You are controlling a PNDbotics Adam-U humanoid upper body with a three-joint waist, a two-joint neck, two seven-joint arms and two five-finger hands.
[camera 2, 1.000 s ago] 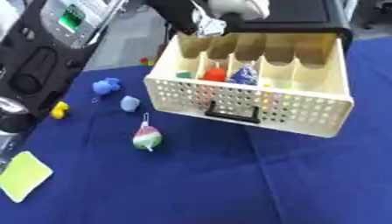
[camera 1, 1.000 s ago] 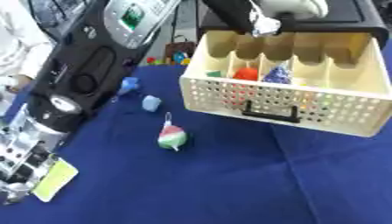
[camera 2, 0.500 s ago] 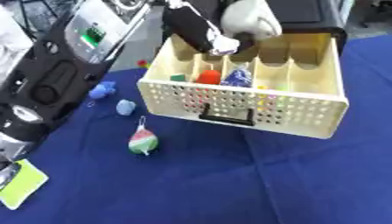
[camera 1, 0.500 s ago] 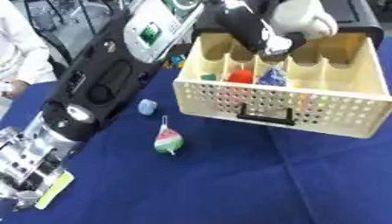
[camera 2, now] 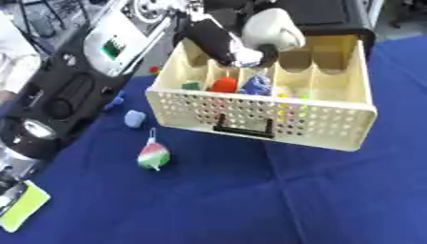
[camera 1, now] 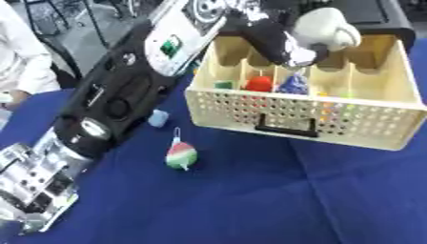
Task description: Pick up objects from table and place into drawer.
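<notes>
The robot's left hand [camera 1: 288,45] is hanging over the cream perforated plastic drawer [camera 1: 367,131], its black fingers curled downward above the middle compartments, with a large whitish rounded object [camera 1: 327,26] sitting against it; whether the fingers are gripping that object or it is only lying behind the hand cannot be told from these views. The drawer, divided into 5 compartments as far as the views are showing, is already holding a small green piece [camera 1: 223,85], a red rounded item [camera 1: 259,84] and a blue crumpled item [camera 1: 293,85]. On the dark blue tablecloth [camera 1: 250,200], more than 2 things are waiting outside, among them a red, white and green striped round ornament with a string [camera 1: 182,156] and a small light-blue cube [camera 1: 158,117] lying just beside the black forearm. The risk, as I am judging it, is a release over a divider wall, letting the whitish object tip or bounce out, or land on top of the red and blue items. The forearm is also passing close to the cube and could be nudging it away when the arm swings. The right hand is showing in neither view.
</notes>
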